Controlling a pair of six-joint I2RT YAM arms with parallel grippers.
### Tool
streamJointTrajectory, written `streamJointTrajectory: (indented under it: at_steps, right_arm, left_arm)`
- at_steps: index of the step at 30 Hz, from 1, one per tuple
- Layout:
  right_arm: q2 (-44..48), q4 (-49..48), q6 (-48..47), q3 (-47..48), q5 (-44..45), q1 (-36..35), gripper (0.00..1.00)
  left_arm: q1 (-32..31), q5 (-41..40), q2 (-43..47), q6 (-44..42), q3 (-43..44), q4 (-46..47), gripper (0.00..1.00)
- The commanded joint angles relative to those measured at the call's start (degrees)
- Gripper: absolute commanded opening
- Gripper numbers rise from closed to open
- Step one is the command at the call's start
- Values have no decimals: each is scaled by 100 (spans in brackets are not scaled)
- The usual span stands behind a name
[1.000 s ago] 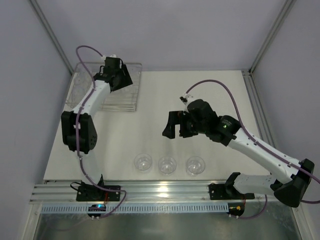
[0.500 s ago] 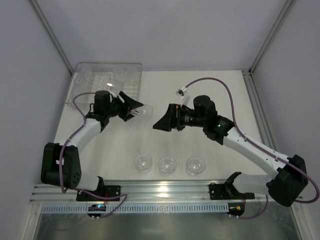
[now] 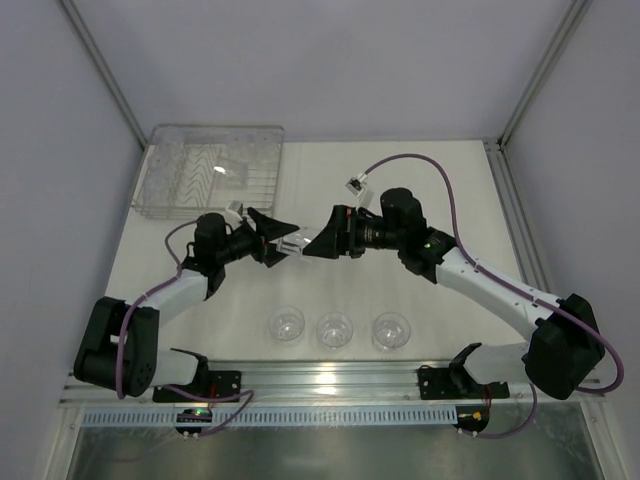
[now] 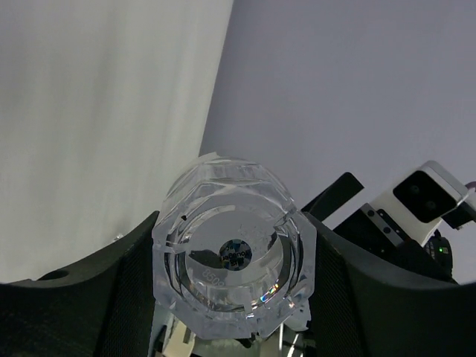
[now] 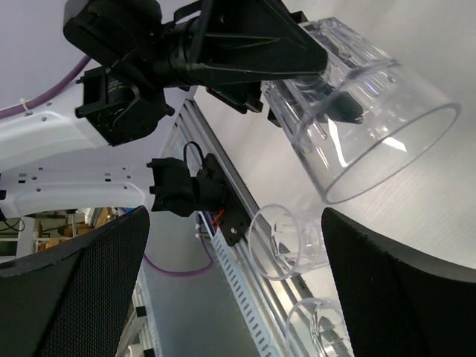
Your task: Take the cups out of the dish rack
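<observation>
My left gripper point(image 3: 283, 243) is shut on a clear plastic cup point(image 3: 293, 243) and holds it on its side above the table's middle, mouth toward the right arm. In the left wrist view the cup point(image 4: 230, 256) fills the gap between the black fingers point(image 4: 130, 290). My right gripper point(image 3: 318, 244) is open and empty, facing the cup's mouth at close range. In the right wrist view the cup point(image 5: 364, 119) hangs just beyond the wide-open fingers point(image 5: 74, 290). The wire dish rack point(image 3: 256, 176) sits at the back left; its contents are hard to make out.
Three clear cups point(image 3: 287, 323) point(image 3: 334, 329) point(image 3: 391, 330) stand upright in a row near the table's front edge; two show in the right wrist view point(image 5: 286, 242). An aluminium rail point(image 3: 330, 378) runs along the front. Grey walls enclose the sides.
My left arm has come away from the rack with a cup and swung to the table's middle. My right arm has moved left until its open gripper faces the cup.
</observation>
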State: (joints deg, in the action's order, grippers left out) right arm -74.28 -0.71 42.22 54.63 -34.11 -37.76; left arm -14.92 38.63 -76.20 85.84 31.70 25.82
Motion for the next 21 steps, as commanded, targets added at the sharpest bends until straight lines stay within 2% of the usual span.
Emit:
streamJointTrajectory:
  at_steps: [1, 8, 11, 12, 14, 15, 17, 19, 20, 21]
  right_arm:
    - [-16, 201, -336, 144, 202, 5, 100]
    - [-86, 256, -355, 162, 212, -4, 100]
    - [-174, 98, -293, 136, 98, -3, 92]
    - [-192, -103, -215, 127, 71, -4, 84]
    - [-271, -368, -92, 118, -34, -3, 75]
    - [-323, -473, -56, 118, -78, 5, 65]
    - [-411, -763, 14, 66, -175, -4, 57]
    - [-464, -1017, 120, 13, -219, 5, 40]
    - [-491, -1071, 146, 4, -219, 5, 21]
    - [-500, -1106, 181, -5, -219, -3, 14]
  left_arm:
    - [-46, 259, -8, 653, -77, 1197, 0]
    - [-309, 241, -237, 1215, -164, 1960, 0]
    - [-573, 224, -316, 1391, -121, 2128, 0]
    - [-687, 224, -334, 1409, -103, 2111, 0]
    - [-845, 224, -360, 1461, -94, 2111, 0]
    - [-898, 250, -369, 1470, -85, 2111, 0]
    - [-1012, 294, -378, 1523, -77, 2119, 0]
    - [-1048, 329, -351, 1541, -85, 2129, 0]
    - [-1040, 329, -325, 1523, -85, 2120, 0]
    - [-1048, 286, -316, 1532, -94, 2120, 2]
